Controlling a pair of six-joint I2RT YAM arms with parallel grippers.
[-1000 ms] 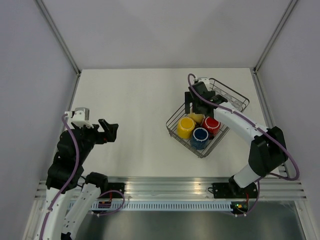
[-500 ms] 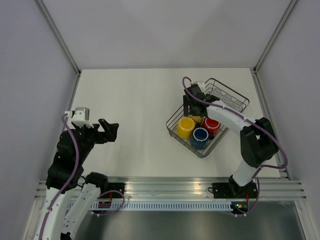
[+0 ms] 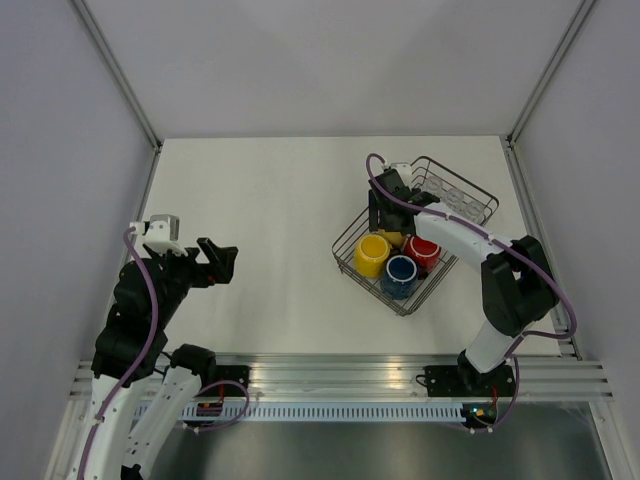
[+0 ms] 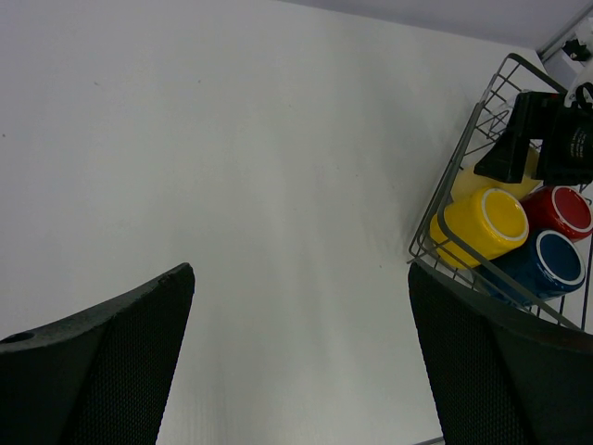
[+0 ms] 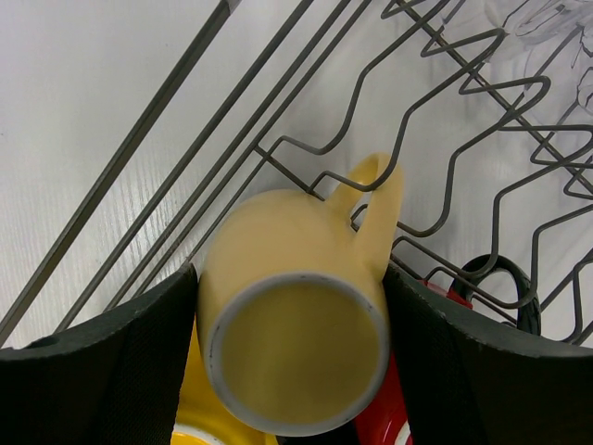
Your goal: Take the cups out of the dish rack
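At the near left, over bare desk [image 3: 270, 200], the left gripper [image 3: 215, 262] hangs with its jaws spread fully wide and nothing between them, well apart from the work. Right of centre stands the dish rack [image 3: 345, 250], a dark wire basket set at an angle. Its near end holds the dark blue mug [image 3: 402, 275], with the bright yellow mug [image 3: 372, 254] and the red mug [image 3: 422, 250] just behind it, all packed closely. Behind these, the pale yellow mug [image 5: 292, 352] lies tilted against the wire prongs [image 5: 435, 102], handle toward the far side. The right gripper [image 5: 289, 278] straddles it, jaws partly closed, a pad appearing to touch each side of its wall; the mug is not yet raised. At the far end sit the clear glass tumblers [image 3: 455, 195], their number hard to make out. No cup stands on the desk outside the rack, so the unloading appears to be at its first cup, with everything else left.
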